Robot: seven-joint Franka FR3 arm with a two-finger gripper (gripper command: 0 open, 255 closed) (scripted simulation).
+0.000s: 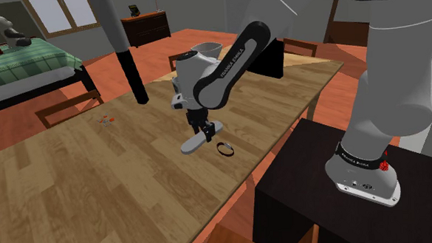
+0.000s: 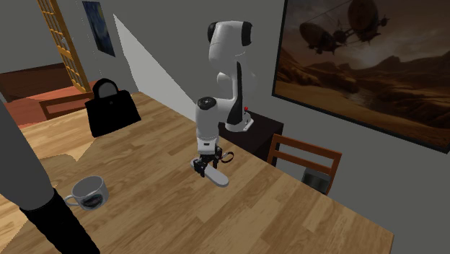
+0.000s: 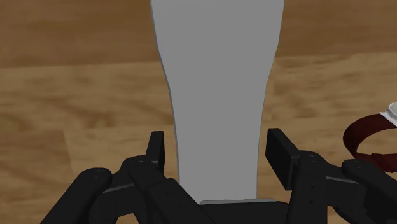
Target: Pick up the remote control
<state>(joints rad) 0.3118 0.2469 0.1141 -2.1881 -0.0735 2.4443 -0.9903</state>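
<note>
Lying flat on the wooden surface [image 1: 98,180], the remote control [image 1: 199,140] is a plain pale grey, elongated body, set near the middle of the boards and well apart from every edge. In the wrist view the remote control [image 3: 216,89] runs straight away from the camera, narrow at the near end and widening farther out.

The tool [image 1: 204,129] stands over the narrow end, pointing down, with one black finger on each side. Its fingers [image 3: 157,149] are spread apart: a thin strip of wood shows between one finger and the grey body, while the other finger sits so close to the edge that contact cannot be judged. So the tool reads as released, straddling the remote control rather than clasping it. From the second exterior view the tool [image 2: 208,163] meets the remote control [image 2: 217,176] at its end nearer the arm, and the body rests on the boards, not raised.

By my reading, the reach and alignment are done. Left to do are closing the fingers across the narrow end and lifting.

Just beside the remote control lies a small dark ring [image 1: 224,148], which the wrist view shows as a dark red band [image 3: 366,137] outside one finger, apart from it. Farther off on the surface stand a pale mug [image 2: 88,192] and a black handbag [image 2: 112,110]; a wooden chair [image 2: 303,160] is drawn up at the side.
</note>
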